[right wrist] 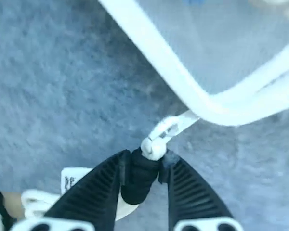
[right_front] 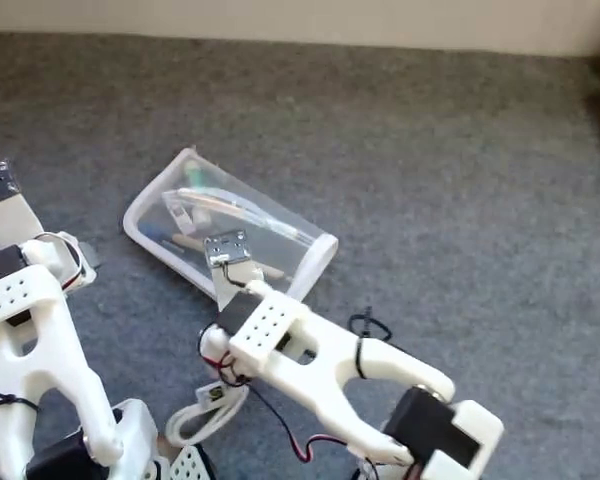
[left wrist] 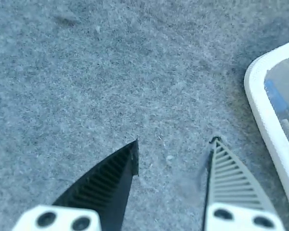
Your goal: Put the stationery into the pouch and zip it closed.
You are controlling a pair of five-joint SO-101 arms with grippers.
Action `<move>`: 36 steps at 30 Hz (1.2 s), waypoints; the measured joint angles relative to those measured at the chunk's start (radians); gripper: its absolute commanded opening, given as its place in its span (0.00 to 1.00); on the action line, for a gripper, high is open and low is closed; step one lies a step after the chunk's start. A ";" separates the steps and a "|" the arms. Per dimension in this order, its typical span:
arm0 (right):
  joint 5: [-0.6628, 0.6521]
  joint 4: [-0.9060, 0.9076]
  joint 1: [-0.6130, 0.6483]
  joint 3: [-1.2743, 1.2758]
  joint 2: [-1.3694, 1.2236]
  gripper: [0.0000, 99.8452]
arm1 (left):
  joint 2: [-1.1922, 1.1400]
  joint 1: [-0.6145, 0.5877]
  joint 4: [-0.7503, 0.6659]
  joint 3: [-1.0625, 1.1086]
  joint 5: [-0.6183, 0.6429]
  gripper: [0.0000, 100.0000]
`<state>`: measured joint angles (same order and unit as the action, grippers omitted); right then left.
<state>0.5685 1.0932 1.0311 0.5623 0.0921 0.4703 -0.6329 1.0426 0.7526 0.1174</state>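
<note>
Grey carpeted surface (right_front: 460,150) under both arms, pale wall (right_front: 380,20) along the far edge. Just ahead of the right gripper (right wrist: 144,156), a clear pouch (right_front: 165,195) with white trim, lying flat. Inside, stationery (right_front: 195,205), seemingly pens, blurred through the plastic. Right gripper clamped on the black zip pull (right wrist: 139,175), with a white cord (right wrist: 166,130) leading to the pouch's corner. Left gripper (left wrist: 175,142) spread apart over bare surface, pouch rim near one fingertip.
</note>
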 measured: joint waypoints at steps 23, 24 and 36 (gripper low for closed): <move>-0.388 0.035 -0.100 0.061 -0.100 0.01 | 0.000 0.002 0.000 0.000 0.000 0.23; -0.394 0.054 -0.101 0.049 -0.097 0.01 | 0.000 0.002 0.000 0.000 0.000 0.23; -0.715 0.107 -0.296 0.041 0.224 0.01 | 0.000 0.054 0.011 0.000 -0.002 0.23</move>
<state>-0.1465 1.2006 0.7350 0.6038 0.3161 0.4703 -0.5792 1.0533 0.7526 0.1158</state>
